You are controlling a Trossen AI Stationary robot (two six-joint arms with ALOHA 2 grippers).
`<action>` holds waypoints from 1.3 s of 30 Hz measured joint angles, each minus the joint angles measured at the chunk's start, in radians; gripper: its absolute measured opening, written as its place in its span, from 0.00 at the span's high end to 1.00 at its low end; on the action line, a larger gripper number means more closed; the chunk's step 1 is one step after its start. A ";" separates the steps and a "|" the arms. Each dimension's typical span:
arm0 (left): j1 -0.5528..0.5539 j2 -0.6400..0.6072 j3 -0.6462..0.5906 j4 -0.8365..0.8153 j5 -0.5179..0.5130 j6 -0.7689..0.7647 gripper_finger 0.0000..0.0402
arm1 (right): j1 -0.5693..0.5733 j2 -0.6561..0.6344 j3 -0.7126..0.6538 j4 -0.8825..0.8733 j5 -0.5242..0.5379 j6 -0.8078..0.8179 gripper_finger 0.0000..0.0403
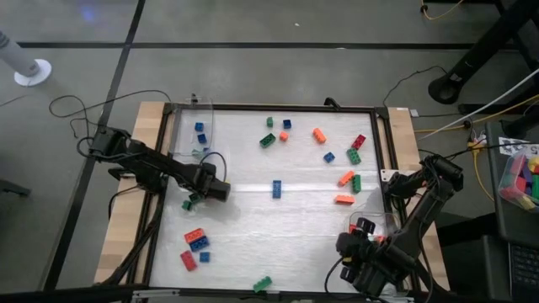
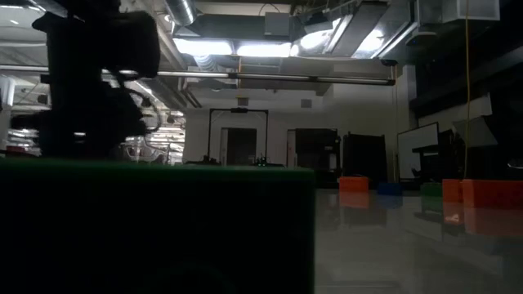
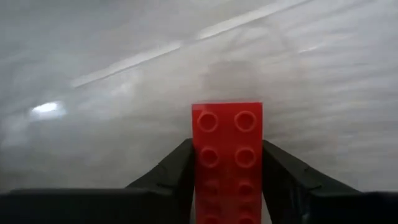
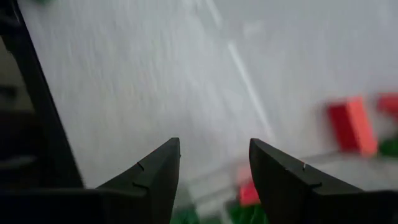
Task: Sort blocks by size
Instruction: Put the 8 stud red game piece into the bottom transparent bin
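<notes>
A long red brick [image 3: 227, 158] sits clamped between the left end effector's [image 1: 218, 191] fingers [image 3: 171, 171], above the white table's [image 1: 253, 227] left-centre. The right end effector [image 4: 214, 165] hovers over the table's near right corner, fingers apart, holding nothing. Other blocks [image 1: 345, 178] lie scattered.

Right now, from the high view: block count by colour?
Blue blocks: 8
Green blocks: 7
Orange blocks: 7
Red blocks: 2
Total: 24, plus one red brick in the left gripper; right gripper waits open.
</notes>
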 joint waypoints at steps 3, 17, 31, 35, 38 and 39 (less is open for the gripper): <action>0.000 -0.007 0.001 0.123 -0.001 0.077 0.69 | 0.000 0.000 0.000 0.029 0.124 -0.046 0.52; -0.018 -0.018 0.000 1.175 0.246 0.669 0.65 | -0.035 0.000 0.000 0.213 0.490 -0.691 0.52; -0.140 -0.019 0.005 1.294 0.288 0.945 0.66 | -0.355 0.001 0.000 0.797 0.096 -1.600 0.52; -0.170 -0.019 0.005 1.295 0.288 1.004 0.66 | -0.443 0.001 0.000 0.885 -0.128 -1.678 0.52; -0.182 -0.019 0.005 1.295 0.288 1.027 0.65 | -0.485 0.011 0.000 0.954 -0.210 -1.753 0.52; -0.184 -0.019 0.005 1.297 0.288 1.029 0.65 | -0.493 0.015 0.000 0.969 -0.229 -1.781 0.52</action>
